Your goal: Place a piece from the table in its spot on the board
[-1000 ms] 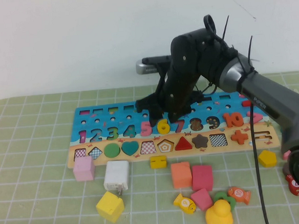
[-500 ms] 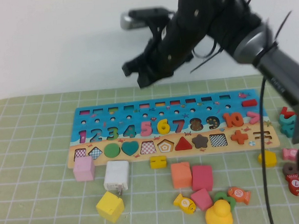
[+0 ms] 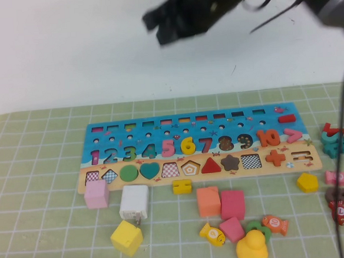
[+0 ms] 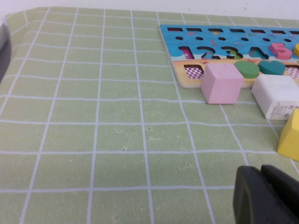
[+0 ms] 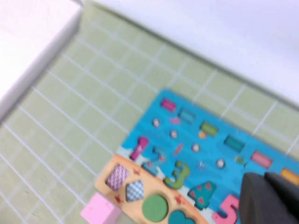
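Both jaws are cropped: right gripper [image 3: 165,24] blurred aloft, closed, empty; left gripper [image 4: 268,196] indeterminate.

Our right arm is matt black along its upper links, blurred in the high view. Thin black cables trail from it, one hanging down the right edge. Our right gripper [image 3: 161,23] is a black, blocky shape. Our left gripper [image 4: 266,196] shows only dark, rounded plastic.
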Controlling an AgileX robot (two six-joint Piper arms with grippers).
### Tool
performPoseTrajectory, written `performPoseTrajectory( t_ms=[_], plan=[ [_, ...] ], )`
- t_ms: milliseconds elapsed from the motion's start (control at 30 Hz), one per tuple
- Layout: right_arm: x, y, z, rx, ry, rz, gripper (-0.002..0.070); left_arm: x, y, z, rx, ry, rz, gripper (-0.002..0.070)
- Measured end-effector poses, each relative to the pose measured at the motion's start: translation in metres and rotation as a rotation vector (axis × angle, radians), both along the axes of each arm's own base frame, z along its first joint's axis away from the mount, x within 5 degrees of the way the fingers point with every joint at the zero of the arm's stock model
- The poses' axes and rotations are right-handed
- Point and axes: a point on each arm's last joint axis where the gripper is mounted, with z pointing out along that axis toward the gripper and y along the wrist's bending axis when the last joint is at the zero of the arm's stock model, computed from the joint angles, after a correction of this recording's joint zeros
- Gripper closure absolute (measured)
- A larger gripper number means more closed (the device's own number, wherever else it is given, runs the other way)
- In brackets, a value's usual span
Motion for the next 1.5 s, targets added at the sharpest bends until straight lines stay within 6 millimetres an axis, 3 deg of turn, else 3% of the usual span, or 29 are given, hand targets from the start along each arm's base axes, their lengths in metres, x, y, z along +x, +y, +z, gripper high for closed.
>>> performPoseTrajectory(
  t_ms=[200,400,533,767,1033,1367,1500],
  plan=[
    [-0.025,-0.038,0.063,0.069,-0.111,-0.042,0.0678,0.0,0.0,0.0,0.0,0.0,0.0,0.0676],
    [-0.061,-0.075,0.109,0.079,-0.183,-0.07,0.0678,0.0,0.0,0.0,0.0,0.0,0.0,0.0676],
    [-0.09,-0.094,0.124,0.032,-0.202,-0.087,0.0678,0.0,0.0,0.0,0.0,0.0,0.0,0.0676],
    [-0.15,-0.127,0.129,-0.047,-0.198,-0.073,0.0678,0.0,0.0,0.0,0.0,0.0,0.0,0.0676],
    [-0.229,-0.169,0.109,-0.028,-0.256,-0.097,0.0678,0.0,0.0,0.0,0.0,0.0,0.0,0.0676],
    [-0.296,-0.206,0.017,-0.04,-0.267,-0.113,0.0678,0.0,0.0,0.0,-0.002,0.0,0.001,0.0676],
    [-0.32,-0.218,-0.009,-0.042,-0.271,-0.114,0.0678,0.0,0.0,0.0,-0.002,0.0,0.001,0.0676]
  ],
)
